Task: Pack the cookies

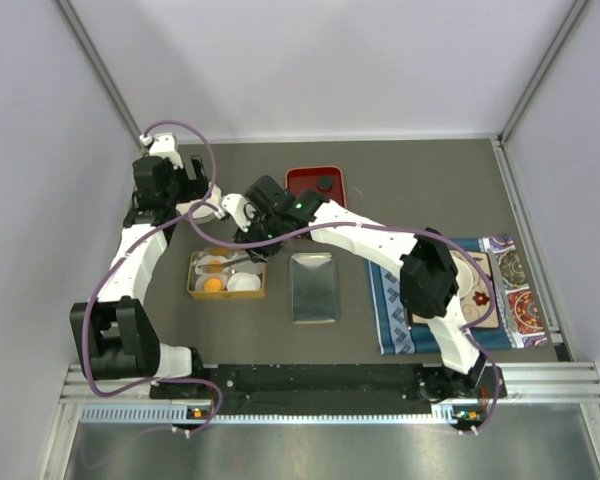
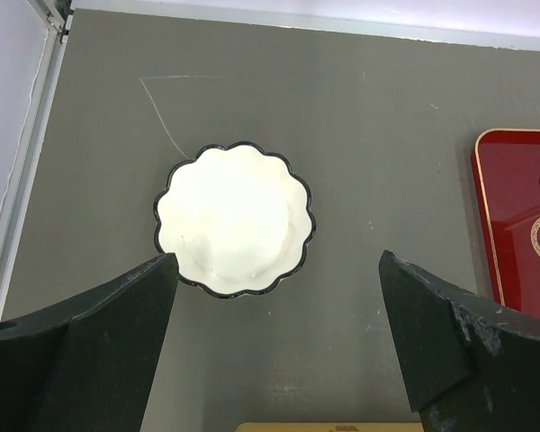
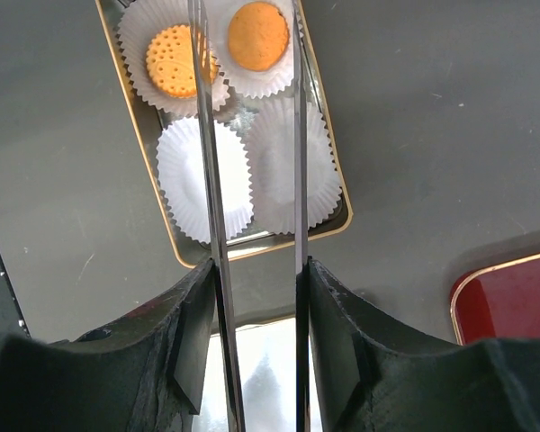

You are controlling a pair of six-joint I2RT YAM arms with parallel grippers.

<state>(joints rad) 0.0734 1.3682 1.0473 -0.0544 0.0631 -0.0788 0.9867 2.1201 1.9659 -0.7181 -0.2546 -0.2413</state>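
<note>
Right gripper (image 3: 259, 270) clamped on metal tongs (image 3: 207, 162), fingers (image 3: 184, 333) pressing the outsides of both blades. Blades run parallel with a gap between them; tips are cut off at the top edge. Below them is a gold-rimmed tin (image 3: 144, 171) on the grey table (image 3: 432, 135), with four white fluted paper cups (image 3: 184, 175) in a 2x2. The far two hold a dotted orange cookie (image 3: 169, 61) and a smooth orange cookie (image 3: 258, 36); the near two are empty. Left blade crosses the dotted cookie's right edge. Red tray (image 3: 517, 301) corner at lower right.
</note>
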